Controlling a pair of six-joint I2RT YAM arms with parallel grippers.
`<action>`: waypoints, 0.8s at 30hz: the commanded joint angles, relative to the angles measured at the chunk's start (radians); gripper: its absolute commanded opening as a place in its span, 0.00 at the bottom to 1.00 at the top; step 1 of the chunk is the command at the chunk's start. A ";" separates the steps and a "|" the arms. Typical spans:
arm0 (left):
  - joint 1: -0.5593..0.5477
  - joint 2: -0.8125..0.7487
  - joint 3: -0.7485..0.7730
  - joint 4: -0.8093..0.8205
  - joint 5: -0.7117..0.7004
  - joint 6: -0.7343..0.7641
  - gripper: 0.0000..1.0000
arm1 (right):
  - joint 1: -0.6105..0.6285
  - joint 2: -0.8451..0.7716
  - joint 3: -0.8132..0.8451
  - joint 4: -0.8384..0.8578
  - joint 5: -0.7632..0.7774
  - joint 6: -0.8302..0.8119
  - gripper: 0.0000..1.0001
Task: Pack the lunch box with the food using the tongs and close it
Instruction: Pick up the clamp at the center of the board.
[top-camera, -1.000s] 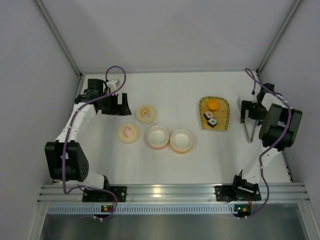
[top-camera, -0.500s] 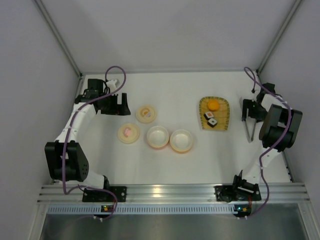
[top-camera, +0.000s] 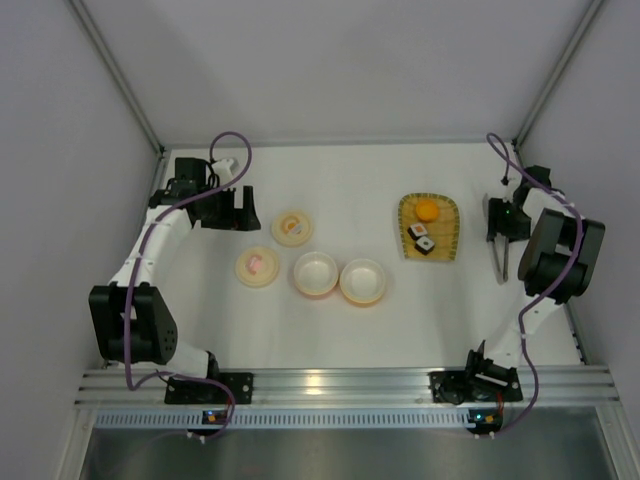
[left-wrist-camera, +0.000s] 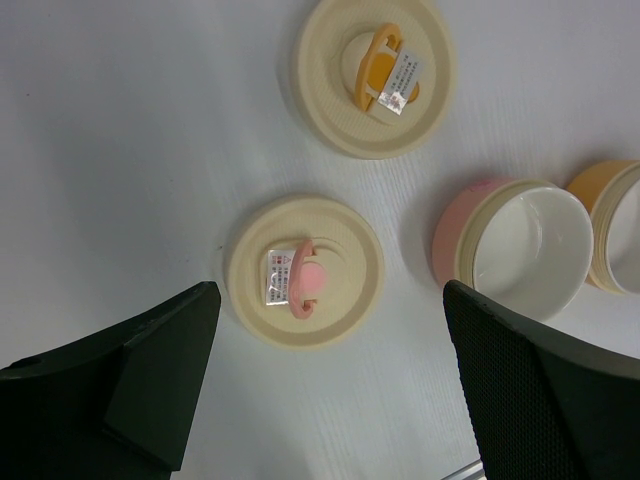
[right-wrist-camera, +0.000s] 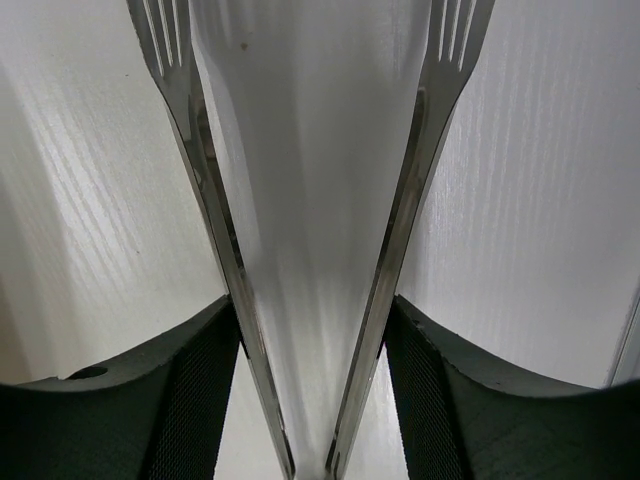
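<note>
I am pinching the tongs (right-wrist-camera: 212, 230) with my right hand (top-camera: 499, 222) at the right edge of the overhead view. One pad is pressing on the outside of each arm, so squeezing should work the forked tips, which are pointing to the top of the wrist view. The tongs seem to be lying on the worktop (top-camera: 350, 180). Just left of them, the orange ball (top-camera: 427, 209) and two sushi pieces (top-camera: 422, 238) are waiting on the yellow tray (top-camera: 451, 215). The pink bowl (top-camera: 315, 273) and orange bowl (top-camera: 362, 281) are sitting open at centre. My left hand (top-camera: 245, 208) is hovering wide near the lids (top-camera: 292, 228), probably ready for closing.
</note>
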 joint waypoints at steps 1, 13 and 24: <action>0.005 -0.045 0.023 0.011 0.000 0.013 0.98 | 0.005 -0.015 -0.010 -0.045 -0.104 -0.011 0.56; 0.005 -0.045 0.020 0.018 0.020 0.000 0.98 | -0.045 -0.111 0.073 -0.197 -0.167 -0.082 0.56; 0.005 -0.042 0.024 0.021 0.024 -0.002 0.98 | -0.051 -0.095 0.038 -0.143 -0.124 -0.100 0.57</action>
